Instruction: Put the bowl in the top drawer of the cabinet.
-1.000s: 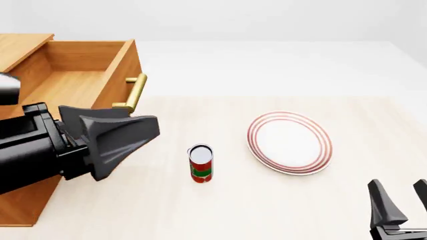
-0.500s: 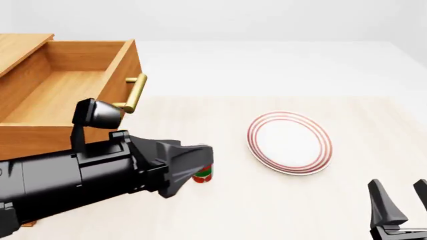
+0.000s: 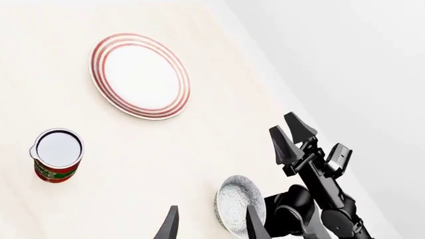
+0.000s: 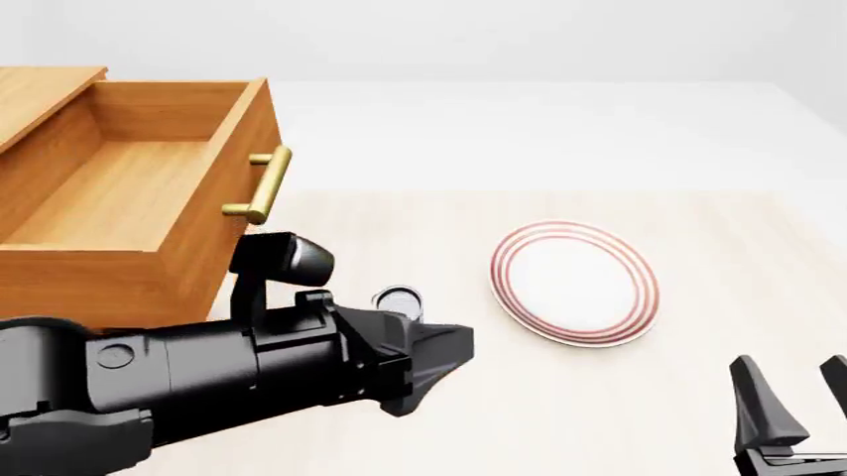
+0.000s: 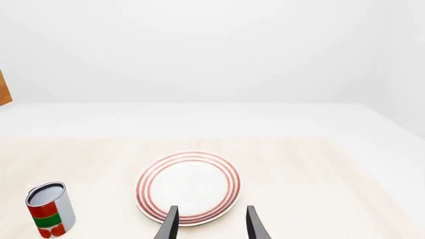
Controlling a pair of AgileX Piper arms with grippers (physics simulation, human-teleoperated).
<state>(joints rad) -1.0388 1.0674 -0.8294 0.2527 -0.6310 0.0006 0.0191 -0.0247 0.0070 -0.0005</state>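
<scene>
The speckled bowl (image 3: 232, 201) shows only in the left wrist view, on the table beside the right arm's base, beyond my left gripper (image 3: 211, 225), which is open and empty. In the front view the bowl is out of frame. The top drawer (image 4: 228, 149) of the cabinet (image 4: 40, 94) stands pulled out and empty, with its brass handle (image 4: 268, 183) facing the table. My left gripper (image 4: 447, 353) reaches low across the table, past the drawer's front. At the near right edge my right gripper (image 4: 798, 395) points up, open and empty.
A red-and-green can (image 4: 397, 300) stands just behind the left arm, mostly covered by it; the can (image 5: 48, 206) shows fully in the right wrist view. A white plate with red rings (image 4: 574, 283) lies right of centre, ahead of the right gripper (image 5: 211, 226).
My left arm has swung down and to the right, away from the drawer, and now reaches across in front of the can, hiding most of it. The right arm has not moved.
</scene>
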